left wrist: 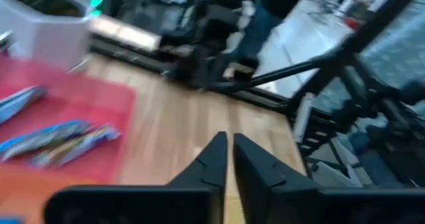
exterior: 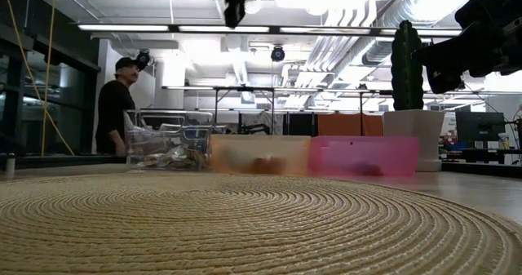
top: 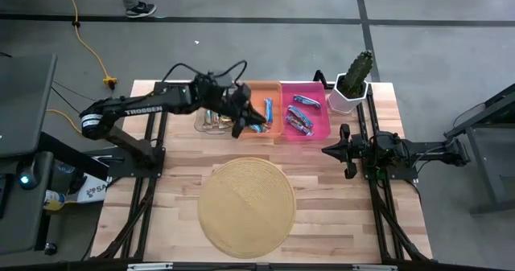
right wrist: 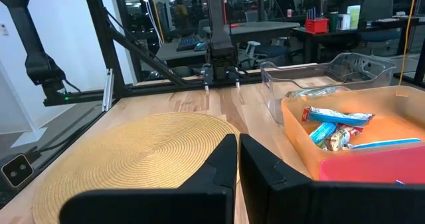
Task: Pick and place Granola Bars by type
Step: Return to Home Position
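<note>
Granola Bars (right wrist: 340, 117) in crinkly foil inside translucent plastic bins (exterior: 383, 154); left end effector (left wrist: 229, 139) and right end effector (right wrist: 238, 139) closed, empty.

The dark six-joint left arm (top: 137, 108) reaches inward from its base, wrist raised. The left two-finger gripper (left wrist: 230, 139) angles downward, fingers (left wrist: 211, 163) closed together, empty. The dark right arm (top: 402, 150) sits folded; the right two-finger gripper (right wrist: 238, 139) is closed, empty.
</note>
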Motion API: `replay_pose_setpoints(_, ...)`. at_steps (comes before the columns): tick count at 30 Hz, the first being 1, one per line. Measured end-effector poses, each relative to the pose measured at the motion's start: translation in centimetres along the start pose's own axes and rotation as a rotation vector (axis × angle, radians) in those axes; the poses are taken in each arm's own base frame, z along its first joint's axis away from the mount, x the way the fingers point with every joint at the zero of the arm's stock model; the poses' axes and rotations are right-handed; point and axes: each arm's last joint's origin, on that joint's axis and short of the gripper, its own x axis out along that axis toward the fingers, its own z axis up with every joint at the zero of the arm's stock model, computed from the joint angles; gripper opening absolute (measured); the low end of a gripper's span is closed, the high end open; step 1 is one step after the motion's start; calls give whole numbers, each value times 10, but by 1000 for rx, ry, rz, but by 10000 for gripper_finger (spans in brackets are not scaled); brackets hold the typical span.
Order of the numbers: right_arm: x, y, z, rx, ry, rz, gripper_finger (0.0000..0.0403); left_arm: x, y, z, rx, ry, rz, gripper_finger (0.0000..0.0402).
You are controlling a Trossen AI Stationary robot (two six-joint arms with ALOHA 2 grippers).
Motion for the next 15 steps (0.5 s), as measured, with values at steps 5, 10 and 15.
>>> replay_pose_setpoints(5,0,0,0,0,0,0,0,4,-29,1,93,-49,-35,6)
replay_pose_setpoints(10,0,0,0,0,0,0,0,-17,-50,5,178,-109,-33,1)
replay_pose_setpoints(15,0,0,0,0,1,0,0,-51,-56,-1,200,-174,38,0)
